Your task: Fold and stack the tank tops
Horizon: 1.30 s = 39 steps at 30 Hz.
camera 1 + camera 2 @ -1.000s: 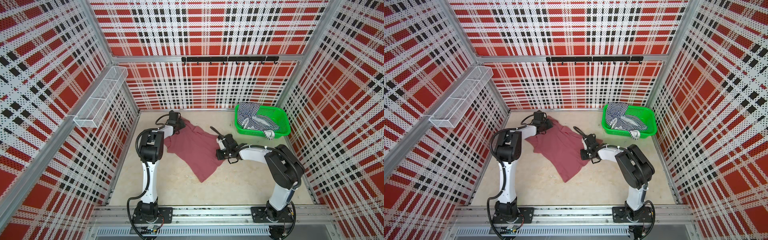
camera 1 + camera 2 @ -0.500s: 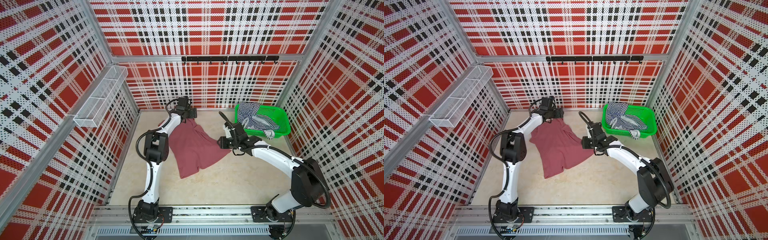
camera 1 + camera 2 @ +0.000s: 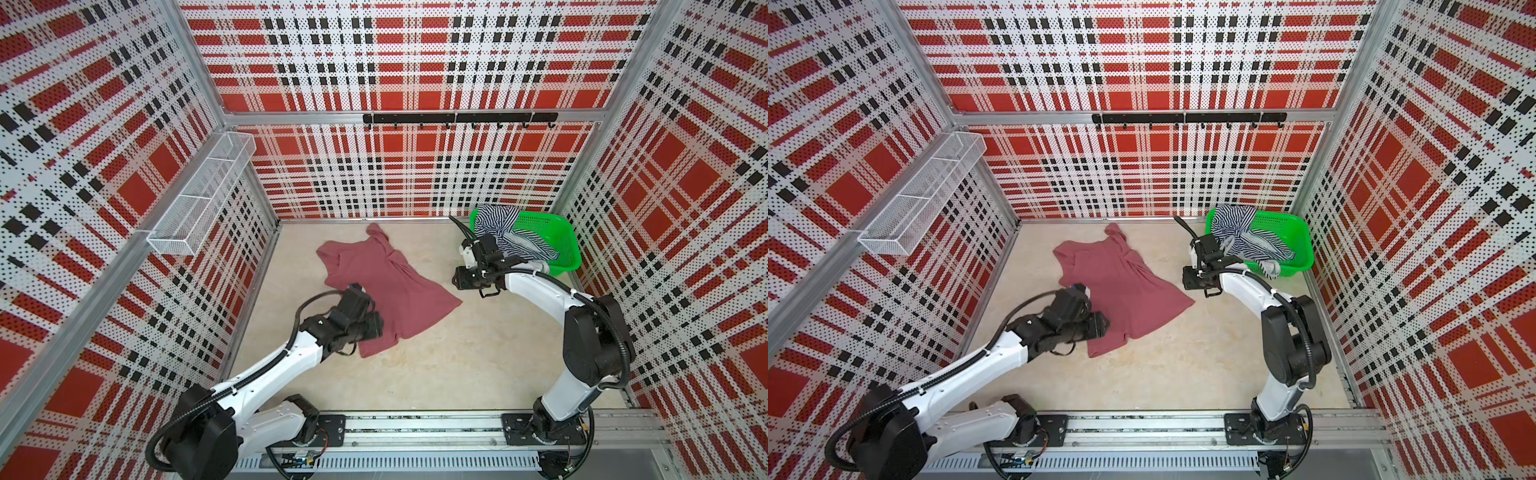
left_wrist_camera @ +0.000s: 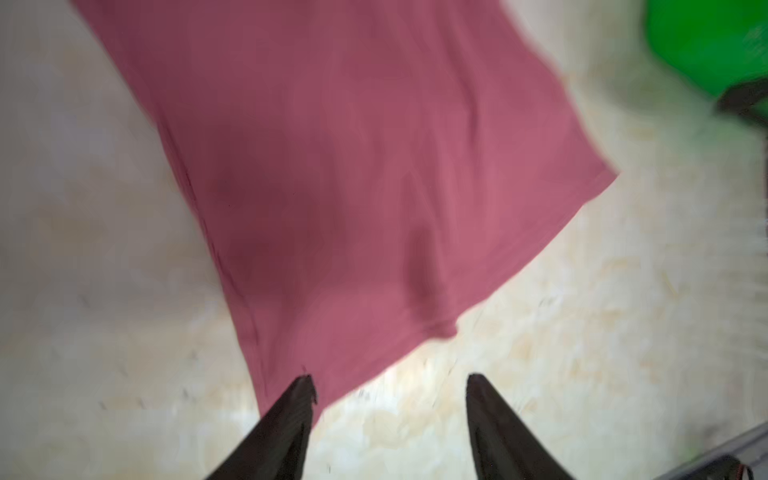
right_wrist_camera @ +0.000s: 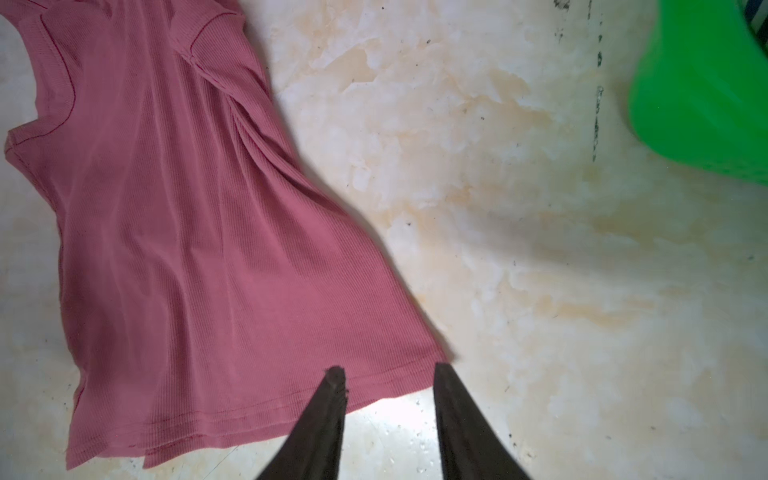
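Rose tank top [image 5: 199, 232] runs lengthwise away, hem just ahead of my right end effector [image 5: 388, 368] and left end effector [image 4: 390, 377], both spread, empty.

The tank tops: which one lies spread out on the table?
The plain dusty-rose tank top: it lies spread on the table, while the navy-and-white striped tank top sits crumpled in the green basket.

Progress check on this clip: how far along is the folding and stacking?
Done: the maroon tank top lies spread on the table, unfolded and creased near one strap. In hand: nothing is gripped; the left gripper and right gripper are open near its hem corners. Left: fold the maroon one, take the striped tank top out of the green basket, fold it, stack both.
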Tool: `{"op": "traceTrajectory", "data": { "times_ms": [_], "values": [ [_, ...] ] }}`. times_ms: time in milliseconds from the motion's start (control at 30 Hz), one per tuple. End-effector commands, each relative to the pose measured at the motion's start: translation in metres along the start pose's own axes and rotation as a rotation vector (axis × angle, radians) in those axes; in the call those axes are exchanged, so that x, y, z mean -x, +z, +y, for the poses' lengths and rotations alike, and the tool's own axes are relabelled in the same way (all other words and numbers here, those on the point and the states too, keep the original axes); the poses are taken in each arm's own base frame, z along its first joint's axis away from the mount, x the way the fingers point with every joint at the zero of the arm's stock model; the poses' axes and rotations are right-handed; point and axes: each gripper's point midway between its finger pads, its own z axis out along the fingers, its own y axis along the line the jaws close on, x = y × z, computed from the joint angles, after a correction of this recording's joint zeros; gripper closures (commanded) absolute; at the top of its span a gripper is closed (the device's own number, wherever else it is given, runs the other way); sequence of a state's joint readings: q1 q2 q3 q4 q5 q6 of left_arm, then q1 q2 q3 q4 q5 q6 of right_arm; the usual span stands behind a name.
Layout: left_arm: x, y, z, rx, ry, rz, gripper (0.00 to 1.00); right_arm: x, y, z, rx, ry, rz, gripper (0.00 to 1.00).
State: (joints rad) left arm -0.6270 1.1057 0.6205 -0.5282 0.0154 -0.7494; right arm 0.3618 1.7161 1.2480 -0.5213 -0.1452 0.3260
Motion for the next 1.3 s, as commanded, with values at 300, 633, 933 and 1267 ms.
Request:
{"op": "traceTrajectory", "data": {
  "times_ms": [300, 633, 933, 1267],
  "values": [
    [-0.045, 0.025, 0.033, 0.011, -0.220, 0.081, 0.29, -0.014, 0.019, -0.024, -0.020, -0.039, 0.095, 0.56],
    [-0.043, 0.032, 0.050, 0.035, -0.235, 0.049, 0.44, -0.050, 0.050, -0.026, 0.027, -0.042, 0.210, 0.55],
    [-0.031, 0.033, 0.042, -0.001, -0.205, 0.016, 0.79, -0.083, 0.060, -0.018, 0.086, -0.016, 0.294, 0.62],
    [0.049, -0.005, 0.012, -0.050, -0.141, -0.185, 1.00, -0.042, 0.027, 0.002, 0.121, -0.020, 0.202, 1.00]
  ]
}}
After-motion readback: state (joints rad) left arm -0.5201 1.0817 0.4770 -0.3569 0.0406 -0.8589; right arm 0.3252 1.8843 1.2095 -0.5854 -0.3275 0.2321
